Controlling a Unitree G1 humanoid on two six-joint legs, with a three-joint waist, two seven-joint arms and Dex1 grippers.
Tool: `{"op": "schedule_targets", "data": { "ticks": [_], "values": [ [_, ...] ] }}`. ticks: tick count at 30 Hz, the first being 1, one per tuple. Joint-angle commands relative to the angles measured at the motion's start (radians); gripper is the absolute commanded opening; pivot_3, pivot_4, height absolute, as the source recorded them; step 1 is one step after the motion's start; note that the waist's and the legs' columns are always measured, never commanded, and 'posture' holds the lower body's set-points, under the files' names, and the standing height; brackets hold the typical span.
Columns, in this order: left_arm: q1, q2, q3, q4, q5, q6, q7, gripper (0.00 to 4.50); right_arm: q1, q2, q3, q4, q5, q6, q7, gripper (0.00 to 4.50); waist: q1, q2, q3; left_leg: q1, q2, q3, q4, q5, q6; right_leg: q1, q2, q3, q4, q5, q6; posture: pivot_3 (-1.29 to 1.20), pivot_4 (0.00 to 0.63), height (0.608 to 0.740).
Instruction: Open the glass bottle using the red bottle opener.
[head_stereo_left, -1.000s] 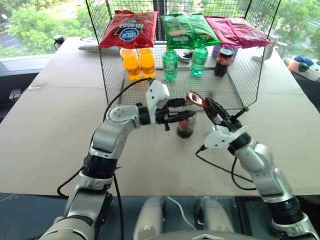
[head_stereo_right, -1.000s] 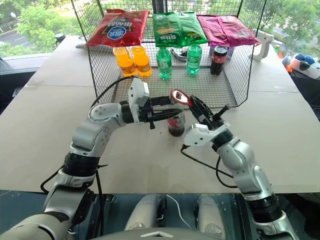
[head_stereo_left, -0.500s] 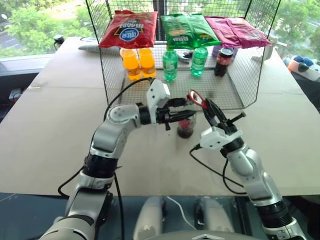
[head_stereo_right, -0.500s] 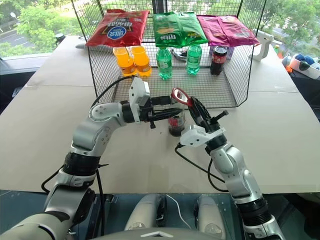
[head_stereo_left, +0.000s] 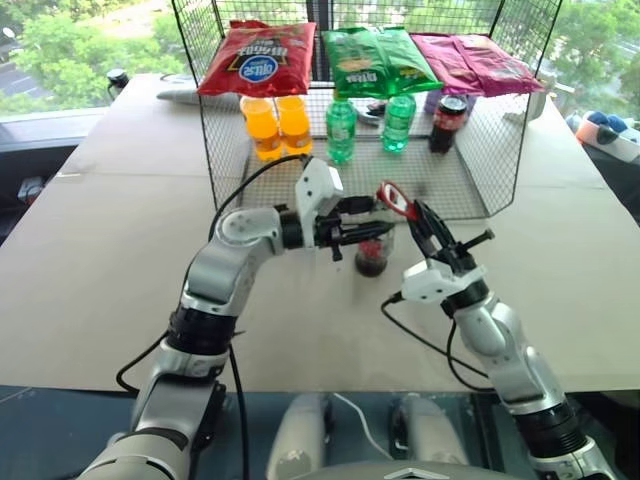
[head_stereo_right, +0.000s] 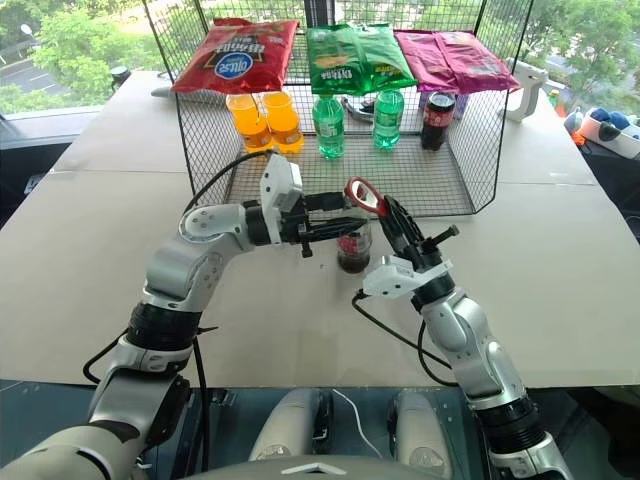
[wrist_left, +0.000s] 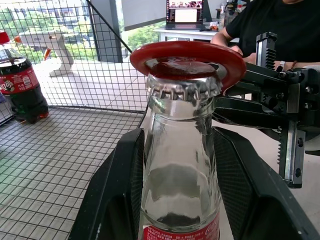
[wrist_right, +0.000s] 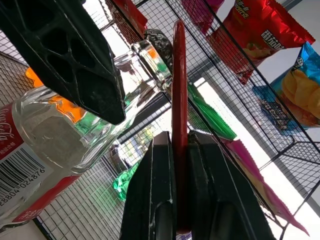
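Glass bottle (head_stereo_left: 373, 252) upright on the counter (head_stereo_left: 120, 260), mid-width, just in front of the open near edge of the wire mesh rack (head_stereo_left: 470, 180). Bare tan counter surface wide open toward both side edges and toward the near edge; rack walls close off the room behind the bottle.

Bottle: clear glass, slim neck, dark liquid low down, red label band, crimped metal crown cap (wrist_left: 184, 86) still on. Red bottle opener (head_stereo_left: 394, 200): flat, thin, oval ring head; ring lying over the cap top, seen from the left wrist view (wrist_left: 187, 55).

Left claw (head_stereo_left: 372, 222) reaching level from the left side, black fingers (wrist_left: 112, 200) set either side of the bottle shoulder, clasping the glass bottle. Right claw (head_stereo_right: 385, 212) angled up and toward the left, clenched on the opener's handle, fingers (wrist_right: 155, 200) pressed flat against both red faces.

In the rack: orange drink bottles (head_stereo_left: 277, 125), green plastic bottles (head_stereo_left: 341, 128), dark cola bottle (head_stereo_left: 446, 122); crisp bags (head_stereo_left: 258, 57) lying across the top. Person in a black top (wrist_left: 280, 25) in the background of the left wrist view.
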Motion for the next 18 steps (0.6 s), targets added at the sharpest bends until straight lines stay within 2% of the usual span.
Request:
{"op": "schedule_targets", "data": {
  "ticks": [1, 11, 18],
  "values": [
    [-0.023, -0.003, -0.019, -0.016, 0.001, 0.001, -0.003, 1.56, -0.002, 0.010, 0.046, 0.044, -0.024, -0.028, -0.013, 0.00, 0.000, 0.000, 0.000, 0.000, 0.000, 0.000, 0.000, 0.000, 0.000, 0.000, 0.000, 0.000, 0.000, 0.000, 0.000, 0.00, 0.150, 0.740],
    [-0.028, 0.000, -0.024, -0.019, 0.003, 0.009, -0.006, 1.56, -0.037, 0.052, 0.087, 0.129, -0.070, -0.035, -0.076, 0.00, -0.002, 0.000, 0.000, 0.001, 0.000, 0.000, 0.000, 0.000, 0.000, 0.000, 0.000, 0.000, 0.000, 0.000, 0.000, 0.00, 0.150, 0.740],
    [-0.030, 0.001, -0.030, -0.015, 0.009, 0.004, -0.011, 1.56, -0.030, 0.000, 0.065, 0.058, -0.082, -0.005, -0.009, 0.00, -0.001, 0.000, 0.000, 0.001, 0.000, 0.000, 0.000, 0.000, 0.000, 0.000, 0.000, 0.001, 0.000, 0.000, 0.000, 0.00, 0.150, 0.740]
  ]
}}
